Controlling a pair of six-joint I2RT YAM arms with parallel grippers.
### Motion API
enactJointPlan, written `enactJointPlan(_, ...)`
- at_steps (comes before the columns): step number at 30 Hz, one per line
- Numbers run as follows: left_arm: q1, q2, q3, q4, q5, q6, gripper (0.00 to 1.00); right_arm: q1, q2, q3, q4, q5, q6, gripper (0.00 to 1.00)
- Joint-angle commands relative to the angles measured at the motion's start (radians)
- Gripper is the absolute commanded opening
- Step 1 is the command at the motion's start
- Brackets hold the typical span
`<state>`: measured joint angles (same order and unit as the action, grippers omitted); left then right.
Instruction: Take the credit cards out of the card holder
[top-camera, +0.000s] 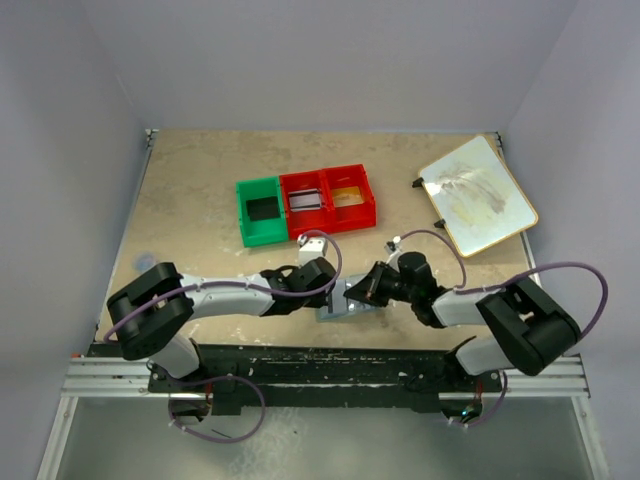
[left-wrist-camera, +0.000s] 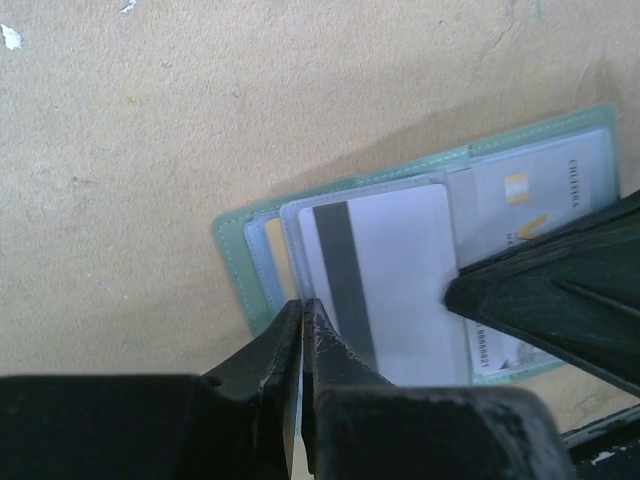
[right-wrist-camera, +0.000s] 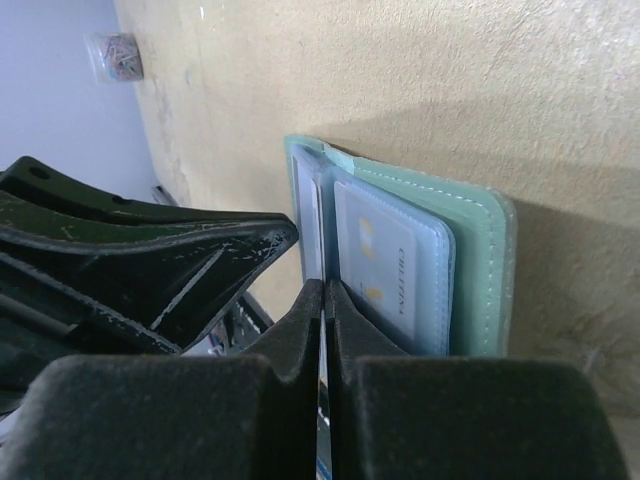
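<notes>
The card holder (top-camera: 340, 306) lies open on the table between both grippers, green rim (left-wrist-camera: 235, 262) outside, pale blue pockets inside. My left gripper (left-wrist-camera: 302, 308) is shut at its left pocket, midway between the near and far edges. A pale credit card (left-wrist-camera: 400, 280) with a dark stripe sticks partly out of the left pocket towards the fold. My right gripper (right-wrist-camera: 323, 290) is shut on that card's edge, which it sees edge-on; its finger (left-wrist-camera: 550, 290) shows in the left wrist view. A second card (right-wrist-camera: 390, 270) sits in the right pocket (left-wrist-camera: 520, 200).
A green bin (top-camera: 262, 210) and two red bins (top-camera: 352, 195) stand in a row behind the wallet; the middle one (top-camera: 305, 200) holds a flat greyish thing. A cream board (top-camera: 477, 195) lies at the back right. The left gripper's finger (right-wrist-camera: 150, 270) is close beside the right one.
</notes>
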<state>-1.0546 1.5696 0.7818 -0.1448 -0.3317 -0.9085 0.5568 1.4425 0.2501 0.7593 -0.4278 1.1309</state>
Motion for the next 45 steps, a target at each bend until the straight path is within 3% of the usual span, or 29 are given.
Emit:
enactJointPlan(1,-0.013,0.026,-0.023,-0.067,0.011,-0.012,0.00,-0.014,-0.063,-0.013,-0.063,0.022,-0.024,0.00)
enactJointPlan(8,-0.013,0.028,-0.017,-0.067,0.007,-0.007,0.00,-0.041,-0.059,-0.037,-0.072,-0.045,-0.039,0.00)
enactJointPlan(16,-0.013,-0.029,-0.013,-0.056,-0.007,0.002,0.00,-0.118,-0.089,-0.017,-0.250,-0.049,-0.162,0.00)
enactJointPlan(22,-0.013,-0.062,0.014,-0.014,0.019,0.012,0.00,-0.135,-0.073,-0.040,-0.184,-0.103,-0.157,0.00)
enactJointPlan(27,-0.015,-0.065,0.092,0.095,0.143,0.058,0.18,-0.135,-0.033,-0.032,-0.141,-0.115,-0.150,0.00)
enactJointPlan(30,-0.017,0.003,0.157,0.090,0.184,0.085,0.20,-0.135,-0.018,-0.041,-0.110,-0.114,-0.136,0.00)
enactJointPlan(39,-0.019,0.146,0.193,-0.031,0.118,0.061,0.04,-0.135,-0.049,-0.080,-0.085,-0.105,-0.097,0.00)
enactJointPlan(45,-0.022,0.153,0.160,-0.054,0.074,0.047,0.01,-0.135,-0.080,-0.082,-0.102,-0.101,-0.087,0.00)
